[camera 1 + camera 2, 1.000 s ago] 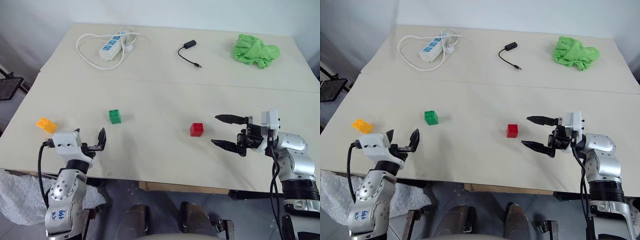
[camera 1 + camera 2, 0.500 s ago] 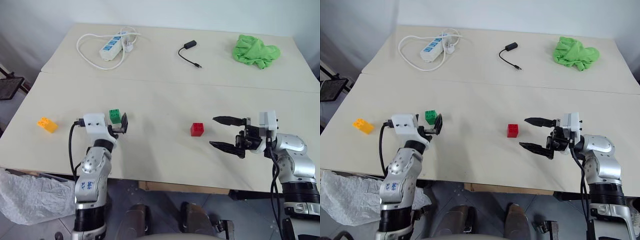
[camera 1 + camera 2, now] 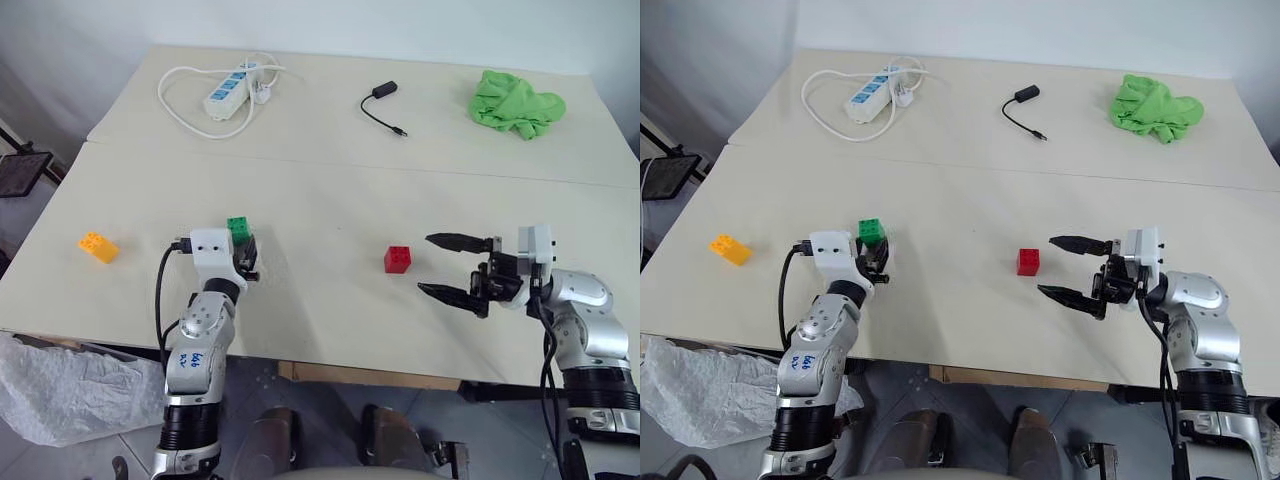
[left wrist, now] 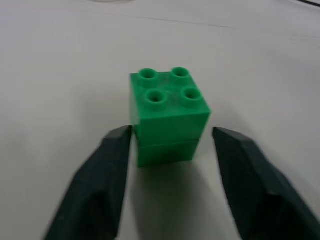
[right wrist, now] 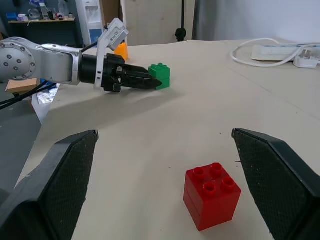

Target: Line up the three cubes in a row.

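Your left hand [image 3: 248, 262] sits at the near-left part of the table [image 3: 330, 190], narrowed onto the green cube [image 3: 239, 227]. In the left wrist view its two black fingers [image 4: 107, 175] stand at the cube's two sides, the left one at or almost at it and the right one still a small gap away, with the cube resting upright on the table, studs up. Your right hand [image 3: 424, 263] is spread wide and holds nothing; it points across toward the red cube [image 3: 397, 259], which stands just beside its fingertips but apart from them. The orange-yellow cube [image 3: 98, 246] lies alone near the table's left edge, well apart from the green one. At the far side you have a white power strip [image 3: 226, 88], a small black adapter with its cable [image 3: 380, 95] and a green cloth [image 3: 515, 102].
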